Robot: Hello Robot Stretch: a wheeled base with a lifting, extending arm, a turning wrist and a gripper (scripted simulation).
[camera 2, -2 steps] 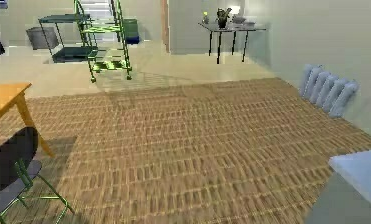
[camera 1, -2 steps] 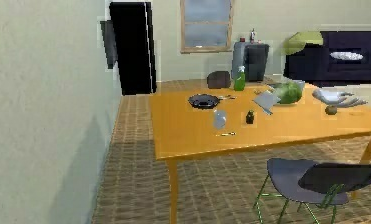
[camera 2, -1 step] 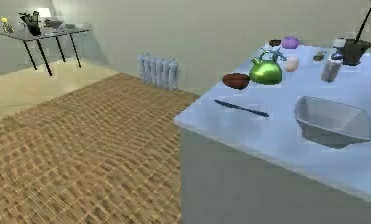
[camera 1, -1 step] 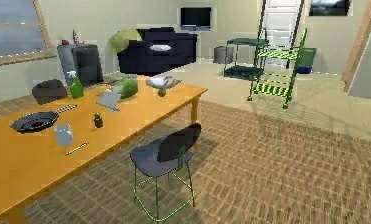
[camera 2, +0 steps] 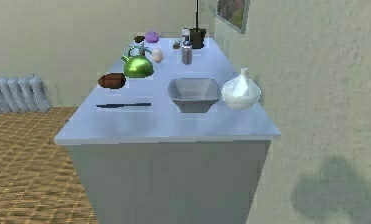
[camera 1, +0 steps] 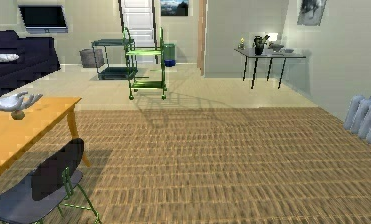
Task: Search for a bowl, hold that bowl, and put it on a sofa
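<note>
A grey, square-rimmed bowl (camera 2: pixel 195 94) stands on a pale blue counter (camera 2: pixel 163 126) in the arm side view, near its front edge and right of the middle. A dark brown loaf of bread sits at the counter's left edge. In the forward view a dark sofa (camera 1: pixel 21 52) stands at the far left, with a pale cushion on it.
The counter also carries a green kettle (camera 2: pixel 139 65), a white lidded jar (camera 2: pixel 241 91), a knife (camera 2: pixel 123 105), a metal cup (camera 2: pixel 186 53) and a dark pot (camera 2: pixel 196 38). Ahead are a green cart (camera 1: pixel 146 70), an orange table (camera 1: pixel 38 125), a chair (camera 1: pixel 53 175), a side table (camera 1: pixel 271 55) and open rug.
</note>
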